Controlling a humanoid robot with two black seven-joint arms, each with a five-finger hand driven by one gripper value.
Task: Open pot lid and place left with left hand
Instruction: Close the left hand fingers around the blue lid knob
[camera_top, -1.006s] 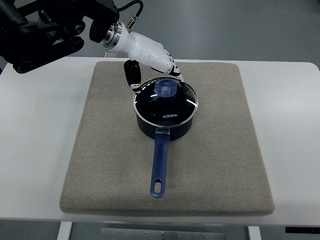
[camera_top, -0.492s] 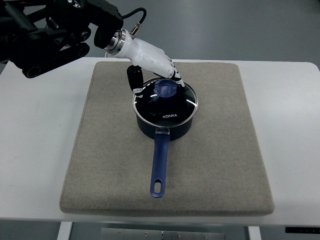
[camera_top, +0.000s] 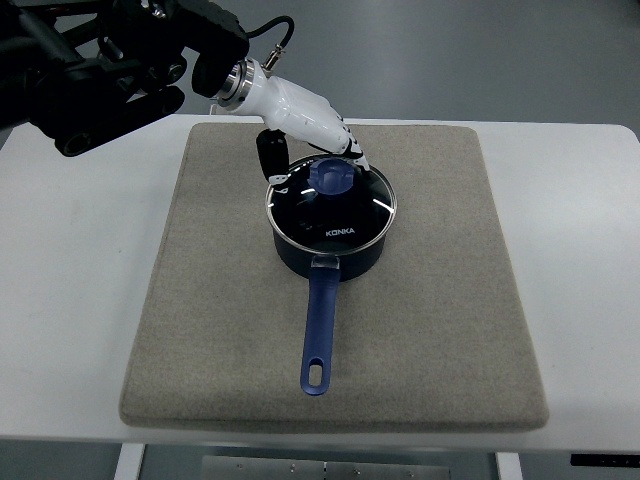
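A dark blue saucepan (camera_top: 330, 255) stands mid-mat, its long blue handle (camera_top: 318, 330) pointing toward me. A glass lid (camera_top: 332, 205) with a steel rim and a blue knob (camera_top: 331, 177) sits closed on it. My left hand (camera_top: 310, 150), white with dark fingers, reaches in from the upper left and hovers over the lid's far-left rim, just behind the knob. Its fingers (camera_top: 270, 155) are spread and point down beside the knob, holding nothing. The right arm is out of view.
A grey-brown felt mat (camera_top: 200, 300) covers most of the white table (camera_top: 70, 280). The black left arm (camera_top: 100, 60) fills the upper left corner. Bare mat lies left of the pot.
The left hand has shifted slightly right and lower, closing in on the lid's knob. Pot and lid have not moved.
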